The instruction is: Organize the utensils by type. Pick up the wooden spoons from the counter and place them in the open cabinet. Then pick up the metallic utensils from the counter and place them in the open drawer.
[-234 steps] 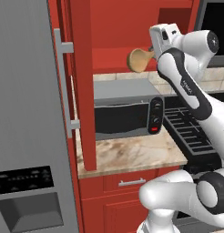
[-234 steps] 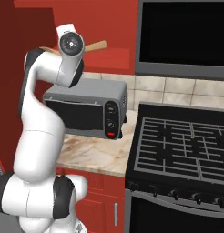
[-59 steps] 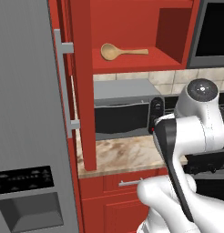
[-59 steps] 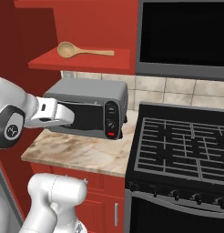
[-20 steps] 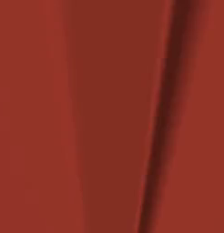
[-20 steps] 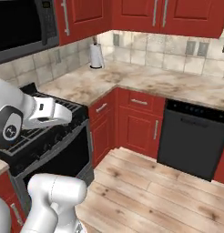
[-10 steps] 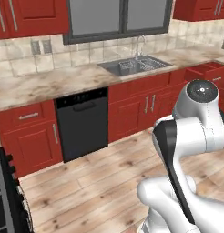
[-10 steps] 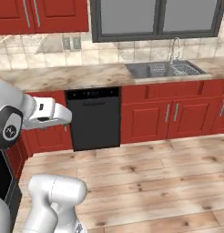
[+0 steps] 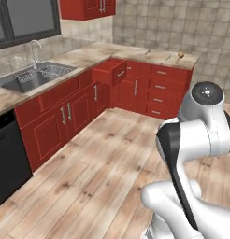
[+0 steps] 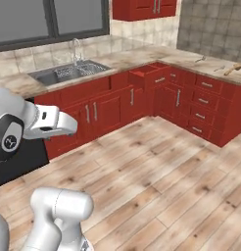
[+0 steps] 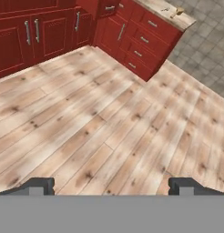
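Note:
A beige counter (image 9: 135, 52) runs around the corner over red cabinet fronts. Near its far right end lie two thin grey forks (image 9: 147, 51) (image 9: 168, 58) and a tan wooden spoon (image 9: 179, 57). The right base view shows the same forks (image 10: 201, 59) (image 10: 219, 67) and spoon (image 10: 233, 68). The open drawer (image 9: 110, 72) (image 10: 147, 73) juts out at the corner. My gripper (image 11: 111, 185) hangs open and empty over the plank floor, far from the counter. In the hand view the spoon (image 11: 179, 11) is at the top. The open cabinet is out of view.
A steel sink (image 9: 35, 77) with a tap sits under a dark window on the left. A black dishwasher (image 9: 4, 158) stands at the near left. Wide wooden floor (image 9: 103, 158) lies between me and the red base cabinets (image 9: 159, 93). A closed red wall cabinet (image 9: 86, 7) hangs above.
The whole picture has swung: the cameras have turned from the dishwasher and sink wall towards the corner with the open drawer and the counter's end. The gripper stays open.

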